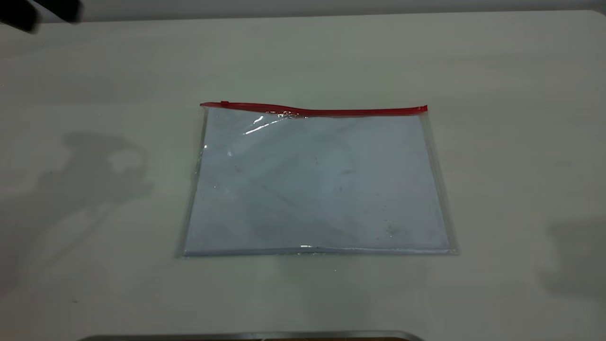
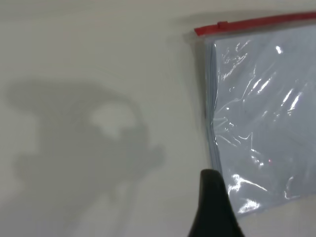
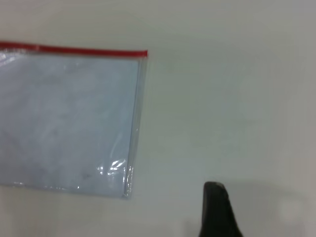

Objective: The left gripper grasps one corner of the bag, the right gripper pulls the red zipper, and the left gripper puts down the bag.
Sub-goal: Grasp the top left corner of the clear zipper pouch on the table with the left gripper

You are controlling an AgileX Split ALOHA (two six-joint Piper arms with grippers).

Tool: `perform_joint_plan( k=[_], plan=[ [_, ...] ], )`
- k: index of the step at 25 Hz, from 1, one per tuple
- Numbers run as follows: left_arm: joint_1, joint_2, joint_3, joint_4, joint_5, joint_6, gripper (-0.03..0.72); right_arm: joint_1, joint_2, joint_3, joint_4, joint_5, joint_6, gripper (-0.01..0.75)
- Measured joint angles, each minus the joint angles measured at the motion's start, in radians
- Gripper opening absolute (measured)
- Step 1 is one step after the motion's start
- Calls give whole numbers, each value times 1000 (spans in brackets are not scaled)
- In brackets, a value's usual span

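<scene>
A flat clear plastic bag of white paper lies mid-table, its red zipper running left to right along the far edge; its left red corner is nearer the left gripper, which holds nothing and is open.

Clear bag, red zipper, pale table.

We see a transparent, colourless bag with glossy white glints on its plastic and plain white paper sheets showing through, faintly bluish-grey and marked with a few small dark specks. Along one long edge runs the bright red zipper, solid and unpatterned, with a slider tab of the same red. The table is a plain off-white with soft grey shadows on it. We see the left gripper and the right gripper as plain black.
</scene>
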Motion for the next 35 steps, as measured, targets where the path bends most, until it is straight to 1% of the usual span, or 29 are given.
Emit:
perform_joint_plan(
  k=[4, 9, 12, 15, 22, 27, 35],
  plan=[
    [0, 155, -88, -73, 1, 126, 568, 0, 105, 0, 66, -47, -96, 522],
    [0, 327, -188, -131, 38, 238, 568, 0, 186, -1, 151, -69, -208, 522],
    [0, 418, -226, -211, 46, 344, 568, 0, 208, -4, 201, -72, -260, 522],
    [0, 498, -252, -332, 48, 488, 568, 0, 212, -4, 234, -73, -294, 522],
    [0, 631, -271, -612, 42, 751, 568, 0, 212, -4, 249, -73, -306, 522],
    [0, 697, -271, -735, 29, 865, 568, 0, 212, -4, 252, -73, -308, 522],
    [-4, 767, -272, -904, 36, 995, 568, 0, 212, -4, 252, -79, -309, 522]
  ],
)
